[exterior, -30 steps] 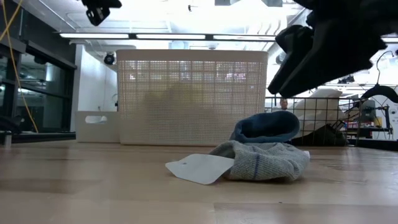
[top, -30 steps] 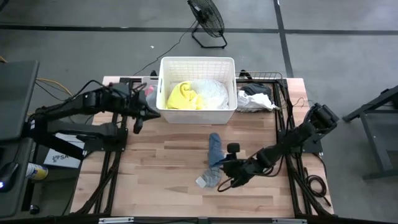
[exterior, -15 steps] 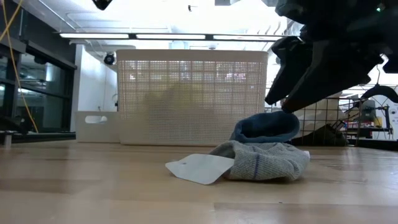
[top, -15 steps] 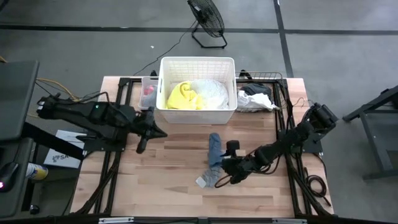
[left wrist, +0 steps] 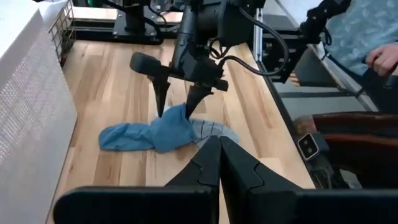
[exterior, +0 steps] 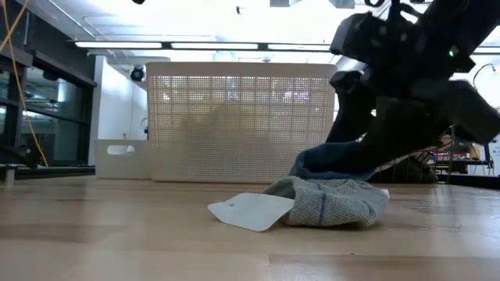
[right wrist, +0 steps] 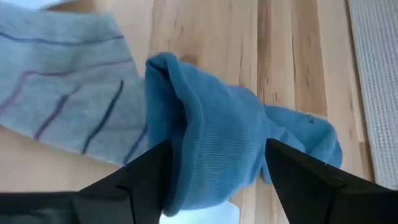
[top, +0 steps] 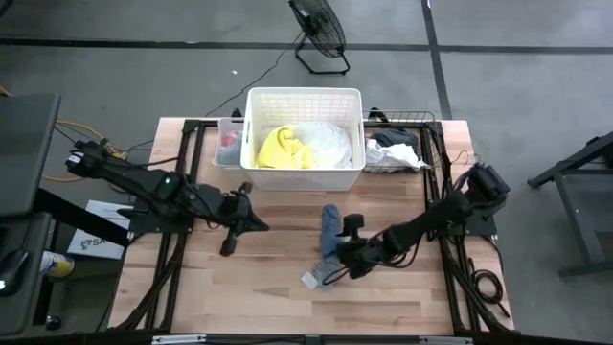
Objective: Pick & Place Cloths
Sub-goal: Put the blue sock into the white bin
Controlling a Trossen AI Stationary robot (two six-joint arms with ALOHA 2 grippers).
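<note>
A blue cloth [top: 331, 226] lies on the table in front of the white slatted basket [top: 305, 177], humped into a raised fold [left wrist: 175, 122]. Beside it lies a grey striped cloth [right wrist: 59, 118] and a white card [exterior: 248, 211]. My right gripper [left wrist: 177, 99] is open and points down, with one finger on each side of the blue fold [right wrist: 205, 143]. My left gripper [left wrist: 219, 148] is shut and hovers over the table's left middle [top: 257, 223], facing the blue cloth. A yellow cloth [top: 282, 147] and a white cloth [top: 327, 143] lie in the basket. My right gripper stands astride the blue cloth's raised fold [right wrist: 186, 155] from above, with fingers [right wrist: 152, 171] close on both sides. I cannot tell whether they touch it. The cloth rests on the table.
A wire basket [top: 412, 119] at the far right holds black and white cloths [top: 395, 151]. A small clear bin [top: 227, 144] stands left of the white basket. Bare wood lies to the near left [top: 239, 287]. A person's hand and sleeve [left wrist: 380, 56] show beyond the table's near edge.
My left arm has swung away from the basket's left side, toward the near edge and the table's middle, staying shut. My right gripper has come down and slightly left over the blue cloth, until its open fingers stand around the fold. The cloths have not moved.
</note>
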